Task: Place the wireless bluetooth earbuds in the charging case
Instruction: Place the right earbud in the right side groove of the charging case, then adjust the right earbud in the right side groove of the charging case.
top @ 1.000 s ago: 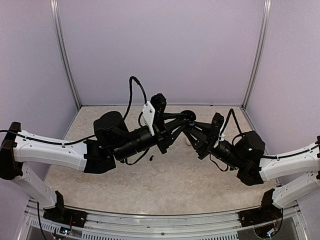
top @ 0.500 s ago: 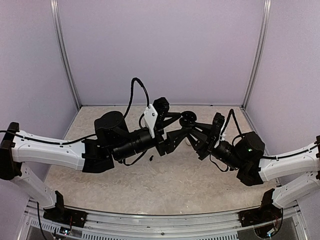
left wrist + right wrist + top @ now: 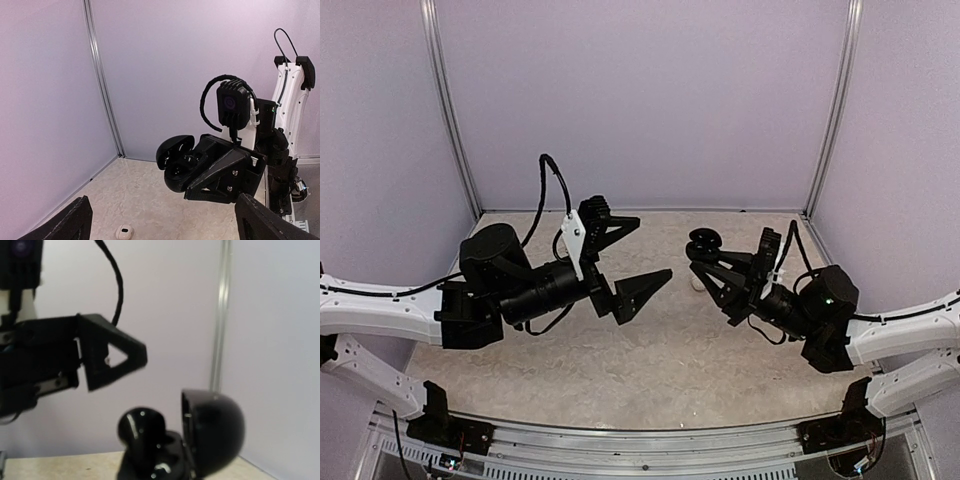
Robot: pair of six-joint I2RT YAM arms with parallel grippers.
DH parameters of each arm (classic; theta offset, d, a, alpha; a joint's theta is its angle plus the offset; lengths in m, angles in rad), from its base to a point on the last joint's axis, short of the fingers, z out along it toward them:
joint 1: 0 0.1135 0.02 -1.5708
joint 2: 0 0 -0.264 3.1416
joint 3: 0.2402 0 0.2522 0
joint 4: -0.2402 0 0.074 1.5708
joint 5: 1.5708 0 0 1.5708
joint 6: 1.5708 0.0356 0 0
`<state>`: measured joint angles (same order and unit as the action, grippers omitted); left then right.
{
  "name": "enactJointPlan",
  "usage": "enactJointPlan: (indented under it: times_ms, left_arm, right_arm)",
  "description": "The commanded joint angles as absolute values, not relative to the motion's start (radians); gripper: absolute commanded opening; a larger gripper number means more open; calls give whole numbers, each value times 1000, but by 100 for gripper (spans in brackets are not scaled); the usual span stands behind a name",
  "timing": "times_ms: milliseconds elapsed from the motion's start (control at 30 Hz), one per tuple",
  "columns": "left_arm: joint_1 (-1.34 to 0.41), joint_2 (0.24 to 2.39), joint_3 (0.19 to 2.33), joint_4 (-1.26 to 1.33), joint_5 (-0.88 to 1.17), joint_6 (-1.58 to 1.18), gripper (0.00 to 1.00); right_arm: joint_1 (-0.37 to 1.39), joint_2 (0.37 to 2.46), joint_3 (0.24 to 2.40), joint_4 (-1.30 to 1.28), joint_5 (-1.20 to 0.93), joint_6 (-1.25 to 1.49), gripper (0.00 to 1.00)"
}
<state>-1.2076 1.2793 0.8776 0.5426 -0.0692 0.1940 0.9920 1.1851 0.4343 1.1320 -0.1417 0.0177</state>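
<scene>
Listing, item 1: black charging case (image 3: 702, 243). Lid open, held up off the table (image 3: 670, 370) by R gripper (image 3: 712, 262), whose jaws are clamped on the base. Open side faces the L arm; in the R wrist view the lid stands up at one side. A glossy rounded lump (image 3: 142, 427) sits on the base. Seated bud or part of the shell: cannot tell.

Item 2: L gripper (image 3: 655, 245). Jaws wide apart, nothing betw. them. Raised above the table, well apart from the case, pointing roughly toward it.

Item 3: white piece (image 3: 697, 283). Lies on the table beneath the raised case. Earbud or a second case: too small to tell. No other earbuds can be made out in any view.

Step in hand (judgement): L arm is free and prob. due to fetch a bud, with R acting as holder.

Handling notes:
- Bud is tiny and smooth, so narrow the jaws first, descend straight and pinch across its widest part.
- R: hold the case steady w/ wells tilted upward so a bud drops in rather than slides out.
- Line the bud up w/ its well before letting go, and release only once it is seated.
- Risks: bud squirting out of the pinch; an L finger knocking the lid shut.
</scene>
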Motion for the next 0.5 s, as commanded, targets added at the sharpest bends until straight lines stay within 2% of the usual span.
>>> enactJointPlan:
  times_ms: [0,167,467]
  left_arm:
    - [-1209,1195,855,468,-87,142,99]
    - [-1207,1159,918,276,-39,162,99]
    - [-1215,1213,983,179,116,215,99]
  right_arm:
    - [972,1127,414,1052,-274,65,0]
    - [967,1089,417,959,-428,81,0]
    - [966,1109,457,892,-635,118,0]
